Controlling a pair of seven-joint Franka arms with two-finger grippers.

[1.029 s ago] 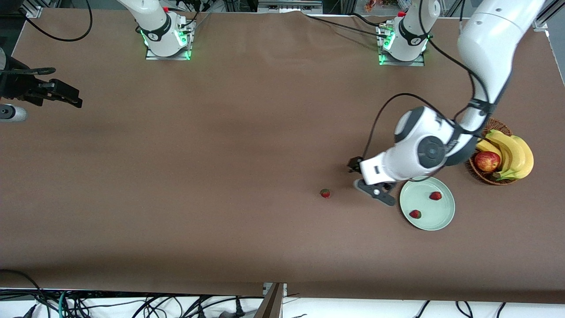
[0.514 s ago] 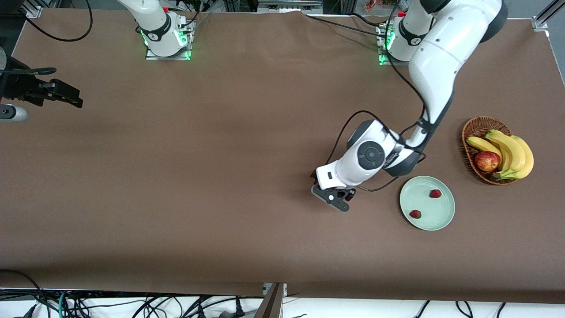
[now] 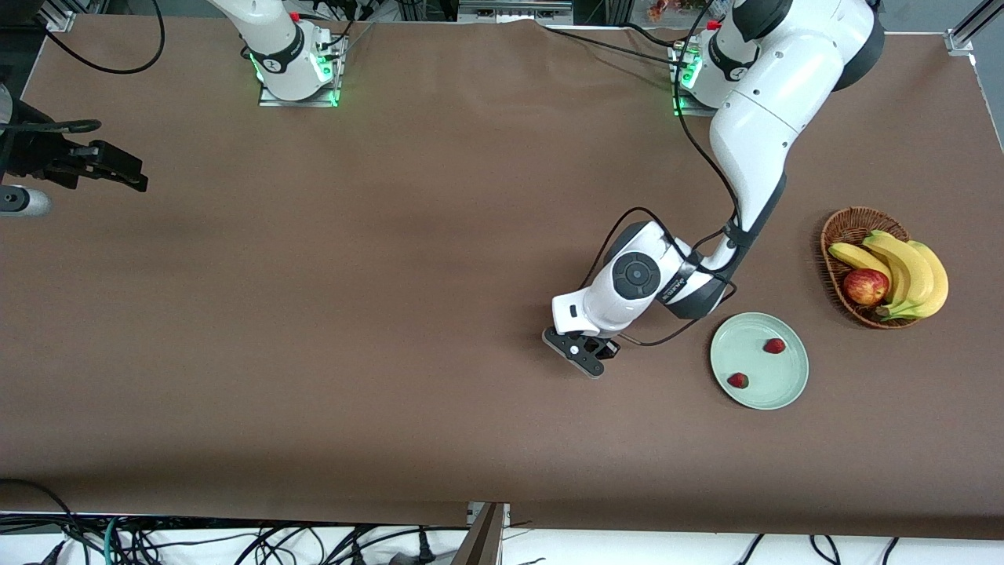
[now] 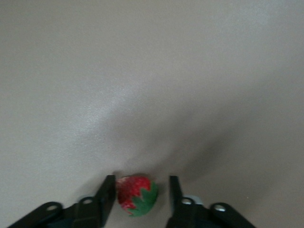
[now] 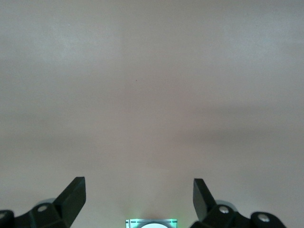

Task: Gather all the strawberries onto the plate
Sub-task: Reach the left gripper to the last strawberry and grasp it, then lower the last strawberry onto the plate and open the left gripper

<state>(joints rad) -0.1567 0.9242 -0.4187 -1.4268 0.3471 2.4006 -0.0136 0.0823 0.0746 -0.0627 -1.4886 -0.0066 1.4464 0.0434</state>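
Note:
Two strawberries (image 3: 774, 345) (image 3: 737, 380) lie on the pale mint-green plate (image 3: 773, 388). The third strawberry (image 4: 137, 195) shows only in the left wrist view, on the brown table between my left gripper's fingers. One finger (image 4: 107, 190) touches it and the other stands apart. In the front view my left gripper (image 3: 582, 355) is low over the table, beside the plate toward the right arm's end, and hides that berry. It is open (image 4: 141, 184). My right gripper (image 3: 110, 169) waits open at the right arm's end of the table, empty in its wrist view (image 5: 138, 186).
A brown wicker basket (image 3: 836, 235) with bananas (image 3: 910, 271) and a red-yellow apple (image 3: 865, 286) stands beside the plate, farther from the front camera, toward the left arm's end. The left arm's cable loops above the gripper.
My left gripper has moved from the plate's edge toward the right arm's end and come down around the third strawberry, which no longer shows in the front view. The right arm has not moved.

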